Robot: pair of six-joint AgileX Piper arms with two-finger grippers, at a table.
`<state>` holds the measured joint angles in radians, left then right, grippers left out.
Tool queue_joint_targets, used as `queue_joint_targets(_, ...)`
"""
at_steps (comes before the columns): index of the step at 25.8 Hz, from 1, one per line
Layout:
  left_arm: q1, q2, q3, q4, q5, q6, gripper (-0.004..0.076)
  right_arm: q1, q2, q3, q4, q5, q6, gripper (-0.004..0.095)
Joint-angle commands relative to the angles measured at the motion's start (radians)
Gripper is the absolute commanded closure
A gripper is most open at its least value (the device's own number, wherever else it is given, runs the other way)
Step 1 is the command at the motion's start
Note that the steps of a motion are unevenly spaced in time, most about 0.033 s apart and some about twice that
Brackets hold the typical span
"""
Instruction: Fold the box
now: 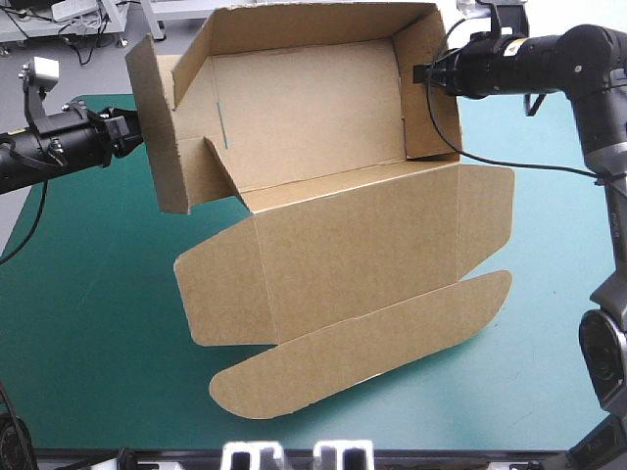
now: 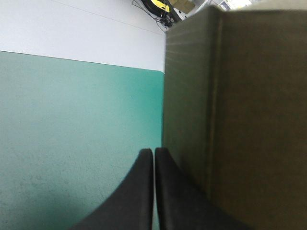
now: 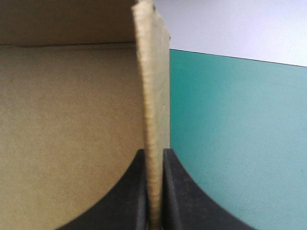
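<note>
Teal-green cover (image 1: 98, 323) is stretching across the whole bench, and over its far half 2 arms are reaching in from opposite sides with a big brown board box (image 1: 313, 117) between them. The box is standing as an open tray with its walls raised, its hollow facing up toward the high camera.

The right hand (image 1: 421, 73) is pinching the tray's right wall (image 1: 436, 98). From the right wrist its 2 black fingers (image 3: 175, 191) are sitting all but together, with the wall's pale cut edge (image 3: 152, 96) running straight up from between them. The box's inner face (image 3: 67, 124) is filling 1 side and the cover is showing on the other.

The left hand (image 1: 132, 134) is meeting the outer edge of the splayed left wall (image 1: 157, 127). From the left wrist that hand (image 2: 154, 151) is showing its fingers pressed together in 1 pointed arch, just a hairline between them. The wall's shaded outer face (image 2: 249, 120) is lying right beside them. Whether any board is caught in that hairline, I cannot tell.

Below the tray the lid (image 1: 362, 245) is spreading flat toward the bench's near edge, with 2 rounded side flaps, 1 at the left (image 1: 220, 294) and 1 at the right (image 1: 487, 215). A long rounded tuck flap (image 1: 362, 348) is trailing nearest the near edge.
</note>
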<state>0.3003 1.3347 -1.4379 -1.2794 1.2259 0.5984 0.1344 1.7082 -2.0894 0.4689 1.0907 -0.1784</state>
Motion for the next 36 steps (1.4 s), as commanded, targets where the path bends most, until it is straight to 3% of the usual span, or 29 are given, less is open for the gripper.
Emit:
queue_joint_targets(1,-0.012,-0.042,-0.027,-0.083,0.061,-0.013,0.0731,0.04,-0.024,-0.021,0.042,-0.124,0.012,0.0924)
queue_joint_targets(13,-0.108,-0.044,-0.027,0.008,0.051,0.003,0.0715,0.08,0.01,-0.015,0.05,-0.176,0.012,0.0924)
queue_joint_targets(17,-0.108,-0.044,-0.027,-0.011,0.06,0.027,0.0615,0.08,0.022,-0.015,0.05,-0.176,0.012,0.0924)
queue_joint_targets(19,-0.108,-0.044,-0.027,-0.019,0.06,0.027,0.0488,0.08,0.034,-0.01,0.05,-0.174,0.012,0.0924)
queue_joint_targets(21,-0.108,-0.044,-0.027,-0.021,0.06,0.027,0.041,0.08,0.041,-0.009,0.05,-0.174,0.013,0.0924)
queue_joint_targets(24,-0.108,-0.044,-0.027,-0.021,0.06,0.027,0.0348,0.08,0.045,-0.006,0.053,-0.18,0.024,0.0924)
queue_joint_targets(30,-0.108,-0.044,-0.027,0.083,0.0,0.019,0.0346,0.083,0.045,-0.006,0.1,-0.187,0.008,0.0924)
queue_joint_targets(36,-0.115,-0.044,-0.027,0.14,-0.082,-0.017,0.0347,0.17,0.045,-0.006,0.044,-0.205,0.013,0.0924)
